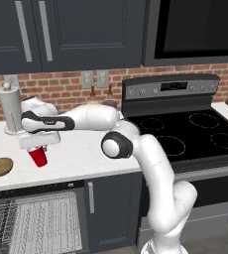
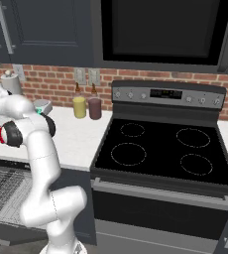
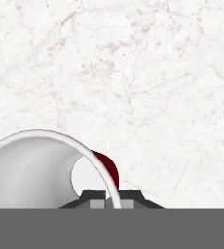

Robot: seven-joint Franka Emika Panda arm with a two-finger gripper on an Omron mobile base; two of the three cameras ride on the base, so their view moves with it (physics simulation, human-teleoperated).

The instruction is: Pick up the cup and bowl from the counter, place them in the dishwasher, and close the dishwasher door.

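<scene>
White marble counter point(image 1: 81, 149) runs between a paper towel roll point(image 1: 9, 109) and the black stove point(image 1: 185, 131), under dark cabinets and a brick wall. You have the gripper point(image 1: 38, 147) closed on the rim of the red cup point(image 1: 38, 157): in the hand view the white rim point(image 3: 102, 168) passes between the two fingertips point(image 3: 95, 198), one inside the cup and one outside. From the left base view the cup seems to hang tilted just above the counter, though you cannot be sure it has fully left the surface.

The step in hand looks like carrying the cup to the dishwasher point(image 1: 36, 218), which stands open below the counter edge with its white racks showing. A rim pinch is a thin hold, so lift straight and slowly before you swing, keep the wrist steady so the cup does not pivot in the jaws, and clear the counter edge before you lower. Set it into the rack before you let go.

Count: one cup, in the gripper; one brown bowl point(image 1: 0, 166), on the counter left of the cup and apart from it, not yet picked up; two jars by the back wall, one yellow point(image 2: 79, 106) and one maroon point(image 2: 94, 108).
</scene>
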